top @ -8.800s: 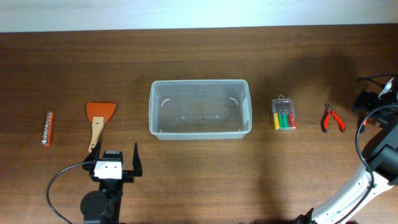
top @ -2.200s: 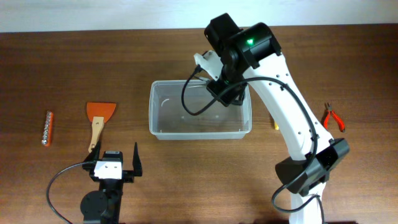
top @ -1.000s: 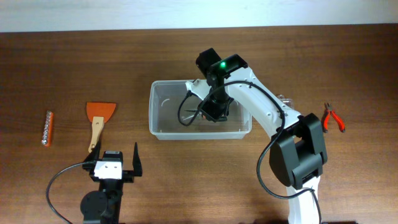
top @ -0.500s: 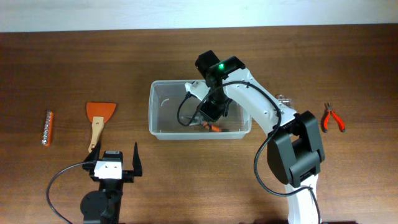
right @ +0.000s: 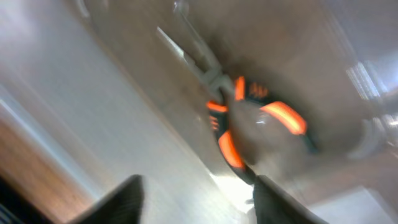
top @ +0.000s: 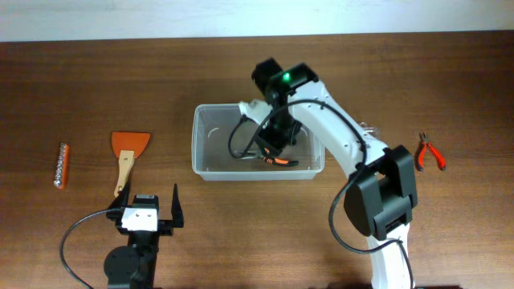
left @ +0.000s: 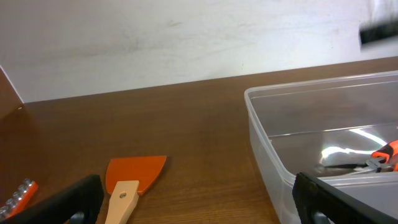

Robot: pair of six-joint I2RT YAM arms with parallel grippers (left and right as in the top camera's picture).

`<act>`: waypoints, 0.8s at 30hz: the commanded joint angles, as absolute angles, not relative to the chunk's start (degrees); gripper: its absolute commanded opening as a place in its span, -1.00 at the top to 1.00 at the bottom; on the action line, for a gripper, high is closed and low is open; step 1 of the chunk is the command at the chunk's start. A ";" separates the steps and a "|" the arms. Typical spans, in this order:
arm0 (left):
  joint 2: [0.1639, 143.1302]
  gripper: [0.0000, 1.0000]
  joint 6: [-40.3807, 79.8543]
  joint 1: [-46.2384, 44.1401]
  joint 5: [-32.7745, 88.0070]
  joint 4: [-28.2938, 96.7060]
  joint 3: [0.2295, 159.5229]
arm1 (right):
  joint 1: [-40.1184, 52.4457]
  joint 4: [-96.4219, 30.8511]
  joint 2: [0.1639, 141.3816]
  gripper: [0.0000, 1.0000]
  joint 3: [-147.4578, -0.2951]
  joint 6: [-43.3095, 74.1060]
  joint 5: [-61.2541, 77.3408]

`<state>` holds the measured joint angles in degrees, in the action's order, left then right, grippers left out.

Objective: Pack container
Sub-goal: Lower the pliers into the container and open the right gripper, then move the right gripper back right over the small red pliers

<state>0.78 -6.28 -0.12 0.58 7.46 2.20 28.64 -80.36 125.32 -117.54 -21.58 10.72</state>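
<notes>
The clear plastic container [top: 195, 144] stands at the table's middle. It also shows in the left wrist view [left: 268, 94] and the right wrist view [right: 74, 124]. Orange-and-black pliers [top: 279, 160] lie on its floor near the front wall. They show blurred in the right wrist view [right: 249, 118] and at the edge of the left wrist view [left: 385, 152]. My right gripper [top: 269, 143] hangs just above them inside the tub, open and empty [right: 199, 205]. My left gripper [top: 148, 207] is open and empty at the front left [left: 199, 208].
An orange scraper with a wooden handle [top: 128, 152] [left: 134, 177] and a strip of bits [top: 61, 164] [left: 18, 193] lie left of the tub. Red pliers [top: 430, 152] lie at the right. A clear case [top: 368, 128] peeks out from under the right arm.
My right arm swung in from the right and lowered into the tub. The orange-and-black pliers now lie on its floor, let go. The gripper has risen slightly. The left arm has not moved.
</notes>
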 commanded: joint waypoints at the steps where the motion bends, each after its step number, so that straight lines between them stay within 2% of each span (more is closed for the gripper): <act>1: 0.30 -0.98 -6.98 0.16 0.19 7.44 1.85 | 26.85 -84.16 125.10 -1.00 -127.79 -22.02 5.74; 7: 0.30 -0.98 -6.98 0.16 0.19 7.44 1.85 | 21.02 -97.41 124.81 -0.97 -145.71 -18.98 1.63; 12: 0.30 -0.98 -6.98 0.16 0.16 7.44 1.85 | 14.48 -97.36 119.33 -0.97 -146.85 -14.13 -0.40; 17: 0.30 -0.98 -6.98 0.16 0.19 7.44 1.85 | 9.28 -97.36 110.98 -0.97 -140.27 -10.04 -1.80; 24: 0.30 -0.98 -6.98 0.19 0.19 7.44 1.85 | -0.10 -94.91 96.68 -0.97 -116.53 -9.63 -4.99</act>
<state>0.78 -6.28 -0.12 0.58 7.46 2.20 4.29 -96.66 100.09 -123.39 -11.14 -2.59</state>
